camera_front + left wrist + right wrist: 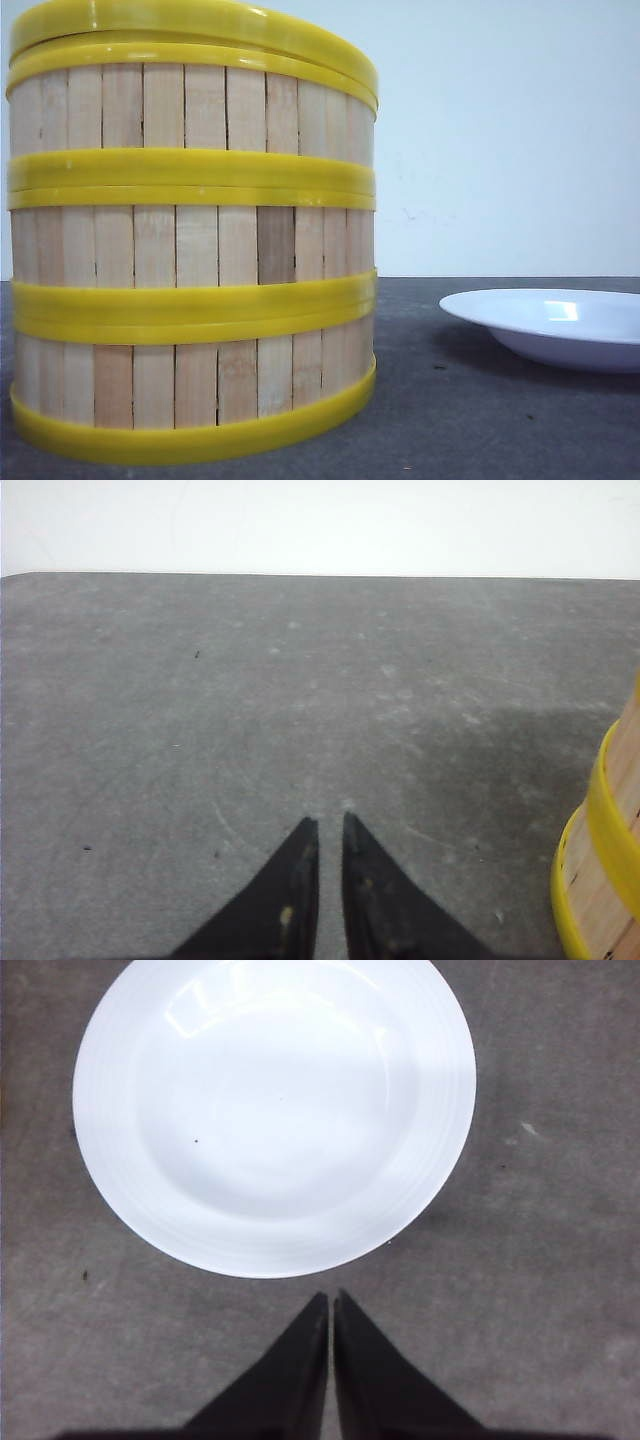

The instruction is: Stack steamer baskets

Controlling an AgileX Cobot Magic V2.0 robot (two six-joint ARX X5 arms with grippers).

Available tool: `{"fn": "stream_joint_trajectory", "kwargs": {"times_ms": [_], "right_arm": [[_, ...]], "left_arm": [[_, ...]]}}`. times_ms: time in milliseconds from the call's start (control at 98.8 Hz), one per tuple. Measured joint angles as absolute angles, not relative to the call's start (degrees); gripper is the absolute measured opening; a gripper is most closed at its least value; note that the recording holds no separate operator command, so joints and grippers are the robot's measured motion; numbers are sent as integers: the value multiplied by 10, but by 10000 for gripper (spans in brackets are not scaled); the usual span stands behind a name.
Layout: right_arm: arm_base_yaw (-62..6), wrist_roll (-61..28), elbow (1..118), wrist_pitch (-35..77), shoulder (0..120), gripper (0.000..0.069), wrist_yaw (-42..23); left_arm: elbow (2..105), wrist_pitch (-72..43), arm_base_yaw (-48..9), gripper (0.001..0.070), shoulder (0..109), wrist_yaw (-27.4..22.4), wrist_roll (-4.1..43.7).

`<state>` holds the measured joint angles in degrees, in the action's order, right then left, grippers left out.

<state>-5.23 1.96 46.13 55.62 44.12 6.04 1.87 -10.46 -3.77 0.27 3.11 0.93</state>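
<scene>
On the grey table point(480, 420), left of the white plate point(560, 325), the three steamer baskets point(190, 250) stand stacked, lid rim on top. Left gripper point(330, 825) and right gripper point(330, 1300) are closed, empty. Risk: a sideways nudge could topple the stack. No writing visible.

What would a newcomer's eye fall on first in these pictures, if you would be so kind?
First, the tall stack of steamer baskets filling the left of the front view: three tiers of pale slats banded by yellow rims, with a further yellow rim on top, standing on the grey table. Next, the white plate, empty, to the right of the stack. Both the left gripper and the right gripper are shut and hold nothing.
</scene>
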Motion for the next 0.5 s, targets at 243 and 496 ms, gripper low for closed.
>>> {"fn": "stream_joint_trajectory", "kwargs": {"times_ms": [243, 496], "right_arm": [[-52, 20, 461, 556, 441, 4, 60], [-48, 20, 432, 468, 397, 4, 45]], "left_arm": [[19, -105, -38, 14, 3, 31, 9], [19, -105, -38, 14, 3, 31, 9]]}}
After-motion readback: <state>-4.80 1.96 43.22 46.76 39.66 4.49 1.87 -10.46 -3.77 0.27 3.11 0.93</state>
